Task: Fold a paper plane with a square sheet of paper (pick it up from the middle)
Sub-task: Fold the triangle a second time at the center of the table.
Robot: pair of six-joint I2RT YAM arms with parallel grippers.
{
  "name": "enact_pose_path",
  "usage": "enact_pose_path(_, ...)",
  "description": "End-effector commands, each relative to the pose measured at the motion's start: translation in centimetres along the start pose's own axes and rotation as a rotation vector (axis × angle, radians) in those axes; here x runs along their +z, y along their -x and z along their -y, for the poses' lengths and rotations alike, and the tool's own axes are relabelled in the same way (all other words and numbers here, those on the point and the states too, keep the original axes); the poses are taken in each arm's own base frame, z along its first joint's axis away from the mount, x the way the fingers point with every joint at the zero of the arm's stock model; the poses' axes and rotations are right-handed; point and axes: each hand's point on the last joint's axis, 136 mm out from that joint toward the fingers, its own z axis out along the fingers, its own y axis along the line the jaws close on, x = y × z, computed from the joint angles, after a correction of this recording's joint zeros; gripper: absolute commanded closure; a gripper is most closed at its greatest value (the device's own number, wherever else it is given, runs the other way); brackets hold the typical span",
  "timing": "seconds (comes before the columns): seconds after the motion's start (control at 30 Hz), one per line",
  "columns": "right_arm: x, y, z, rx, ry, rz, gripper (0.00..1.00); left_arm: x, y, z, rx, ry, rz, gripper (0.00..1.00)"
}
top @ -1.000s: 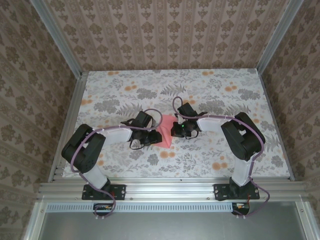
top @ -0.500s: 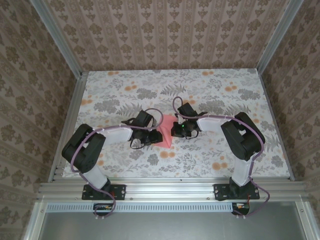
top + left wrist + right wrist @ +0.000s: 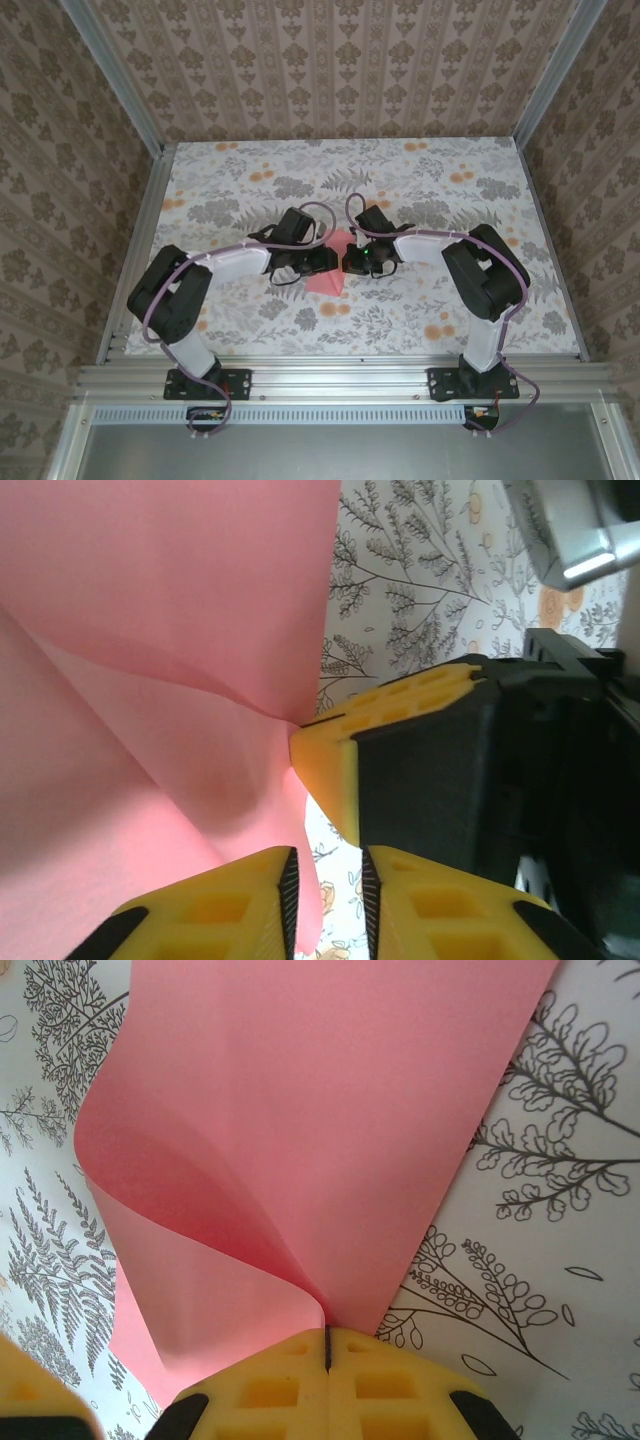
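The right fingers (image 3: 300, 1392) are closed tight on the paper plane (image 3: 310, 1100), pinching a curled fold of the pink sheet at their tips; the rest of the sheet fans out ahead of them, bowed upward on their left, over the flower-printed bench (image 3: 560, 1260); the left fingers (image 3: 215, 915) stand slightly apart, with the sheet's edge below them, seen through the narrow gap, not clamped; just ahead of the left fingers, a yellow tip of the right fingers meets the paper where its creases gather; the two sets of fingers sit close together, the paper between them.
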Motion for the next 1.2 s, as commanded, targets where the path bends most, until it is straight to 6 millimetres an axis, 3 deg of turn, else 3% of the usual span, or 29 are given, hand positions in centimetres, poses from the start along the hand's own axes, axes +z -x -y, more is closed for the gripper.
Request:
enact_pose_path(0.0,0.8,-1.1,1.6,0.013,-0.053,-0.05,0.96,0.7,0.4,0.5,-0.001,-0.014,-0.009,0.77)
enact_pose_path(0.37,1.0,-1.2,1.7,0.017,-0.055,-0.053,0.96,1.7,-0.4,-2.2,-0.025,0.087,-0.035,0.83)
enact_pose_path(1.17,0.9,-0.9,1.6,0.014,-0.057,-0.051,0.96,2.6,-1.1,-3.7,-0.045,0.127,-0.063,0.84)
